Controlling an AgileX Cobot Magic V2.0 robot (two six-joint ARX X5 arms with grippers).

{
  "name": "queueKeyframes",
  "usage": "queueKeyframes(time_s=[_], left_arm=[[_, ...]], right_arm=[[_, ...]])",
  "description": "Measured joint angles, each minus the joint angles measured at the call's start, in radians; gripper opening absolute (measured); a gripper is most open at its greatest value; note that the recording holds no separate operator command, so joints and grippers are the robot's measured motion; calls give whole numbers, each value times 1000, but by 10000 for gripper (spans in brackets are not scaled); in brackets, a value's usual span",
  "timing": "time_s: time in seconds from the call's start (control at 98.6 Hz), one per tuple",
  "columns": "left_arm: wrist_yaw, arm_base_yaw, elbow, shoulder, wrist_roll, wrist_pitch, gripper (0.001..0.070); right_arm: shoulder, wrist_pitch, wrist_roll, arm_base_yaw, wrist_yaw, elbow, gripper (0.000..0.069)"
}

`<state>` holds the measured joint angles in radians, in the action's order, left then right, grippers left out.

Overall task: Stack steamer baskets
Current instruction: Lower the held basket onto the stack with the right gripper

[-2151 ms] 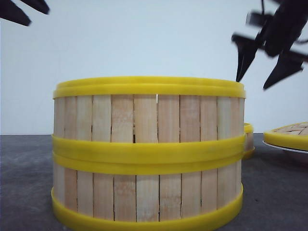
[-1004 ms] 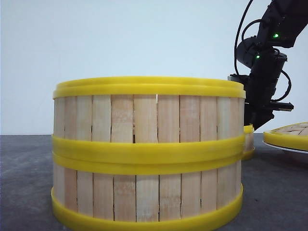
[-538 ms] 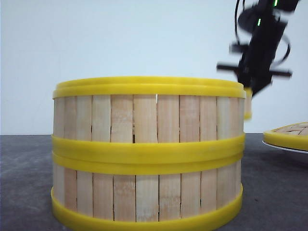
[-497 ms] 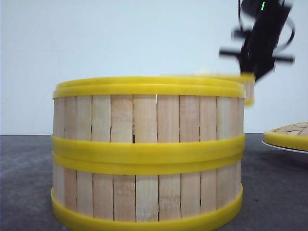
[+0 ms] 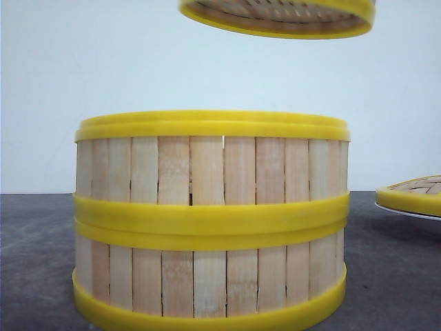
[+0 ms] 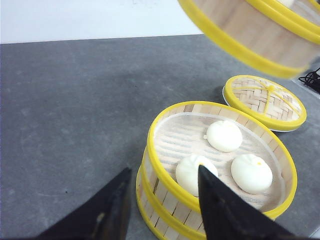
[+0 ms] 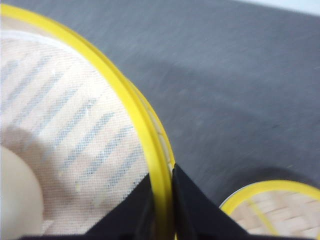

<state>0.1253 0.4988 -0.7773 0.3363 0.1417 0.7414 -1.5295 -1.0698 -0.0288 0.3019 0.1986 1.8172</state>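
We see two steamer baskets (image 5: 210, 221) stacked on the dark surface (image 6: 65, 100), the upper one holding three white buns (image 6: 225, 136). A third basket (image 5: 279, 15) hangs in the air above the stack. Our right end effector (image 7: 161, 210) is clamped on this lifted basket's yellow rim (image 7: 150, 150), one finger inside and one outside. Our left end effector (image 6: 160, 210) hovers released near the stack, jaws apart and holding nothing. The woven lid (image 6: 265, 101) lies just beside the stack.

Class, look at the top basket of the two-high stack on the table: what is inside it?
The stacked top basket holds three white buns on a pale mesh liner. The basket beneath it is covered, so its contents cannot be seen.
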Motion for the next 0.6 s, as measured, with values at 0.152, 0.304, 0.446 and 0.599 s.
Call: queueKeyframes(time_s=[0.152,0.304,0.446,0.599], left_arm=[[1,0,0,0,-4,0,239],[5,0,0,0,-4,0,239],[10,0,0,0,-4,0,239],[30,0,0,0,-6,0,239]], right_arm=[[1,-37,27,82,0,-8,31],[1,-37,31,148,0,-53,31],[1,-27,33,199,-13,-120,31],[1,18,33,235,-34,-220,31]])
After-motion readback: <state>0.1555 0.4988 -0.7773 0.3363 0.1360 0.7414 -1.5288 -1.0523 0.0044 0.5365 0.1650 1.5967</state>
